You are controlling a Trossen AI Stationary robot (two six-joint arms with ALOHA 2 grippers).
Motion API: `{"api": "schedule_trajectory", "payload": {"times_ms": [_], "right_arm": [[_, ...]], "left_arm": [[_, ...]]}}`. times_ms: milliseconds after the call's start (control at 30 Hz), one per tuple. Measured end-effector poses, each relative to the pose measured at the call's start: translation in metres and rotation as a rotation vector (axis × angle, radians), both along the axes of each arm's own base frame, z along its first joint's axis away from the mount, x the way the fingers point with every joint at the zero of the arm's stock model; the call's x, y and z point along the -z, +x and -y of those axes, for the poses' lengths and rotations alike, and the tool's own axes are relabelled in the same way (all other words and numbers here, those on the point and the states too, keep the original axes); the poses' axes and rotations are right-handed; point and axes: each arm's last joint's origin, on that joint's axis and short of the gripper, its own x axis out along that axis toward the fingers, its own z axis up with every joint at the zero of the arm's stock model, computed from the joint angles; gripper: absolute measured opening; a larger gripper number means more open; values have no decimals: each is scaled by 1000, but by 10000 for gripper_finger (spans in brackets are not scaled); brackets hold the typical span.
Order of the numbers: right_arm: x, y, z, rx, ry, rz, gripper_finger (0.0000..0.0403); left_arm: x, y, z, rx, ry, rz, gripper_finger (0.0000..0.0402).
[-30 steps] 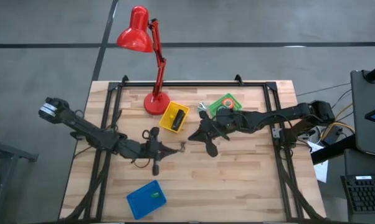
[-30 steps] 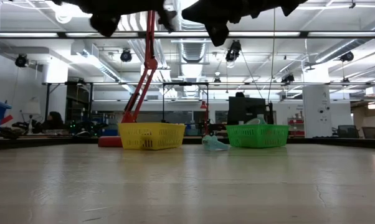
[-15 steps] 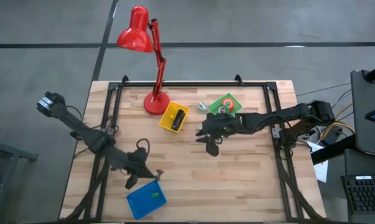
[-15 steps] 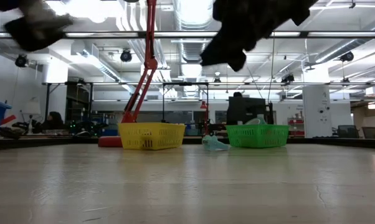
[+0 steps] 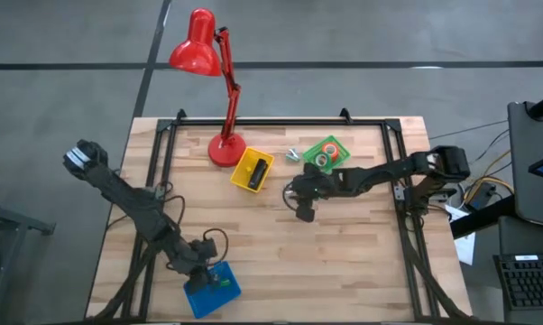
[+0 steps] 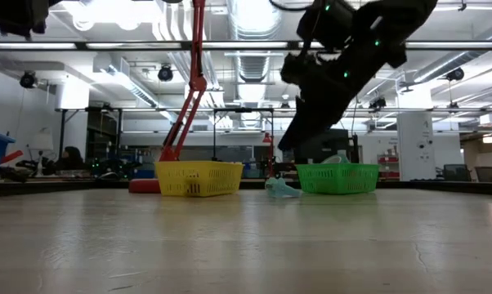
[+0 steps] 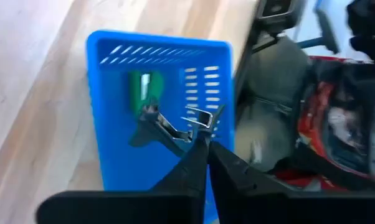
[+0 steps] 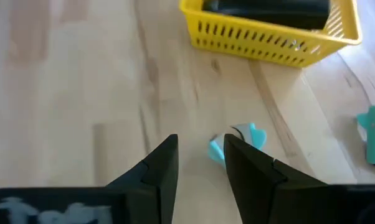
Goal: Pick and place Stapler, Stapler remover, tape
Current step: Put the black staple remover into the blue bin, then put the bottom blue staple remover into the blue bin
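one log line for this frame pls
left gripper: shut on silver staple remover, over blue basket | right gripper: open, near teal staple remover | stapler: in yellow basket

We see a red desk lamp [image 5: 207, 72] standing at the far edge of the wooden table [image 5: 344, 262]. Near it sits a yellow basket [image 5: 253, 171], a green basket [image 5: 326, 152] further right, and a blue basket [image 5: 212, 289] by the near edge.
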Motion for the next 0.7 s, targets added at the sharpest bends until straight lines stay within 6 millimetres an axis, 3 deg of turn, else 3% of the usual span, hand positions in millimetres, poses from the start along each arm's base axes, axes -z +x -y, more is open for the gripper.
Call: {"api": "schedule_trajectory", "payload": {"times_ms": [167,433,700], "right_arm": [[21,8,11,-15,-46,-65,144],[24,14,23,-17,-196,-102,176],[28,14,20,-111,-170,-117,165]], "left_arm": [[8,2,2,-23,12,-41,63],[-1,2,-1,-55,26,39,145],[-16,1,-5,-49,55,193,165]]}}
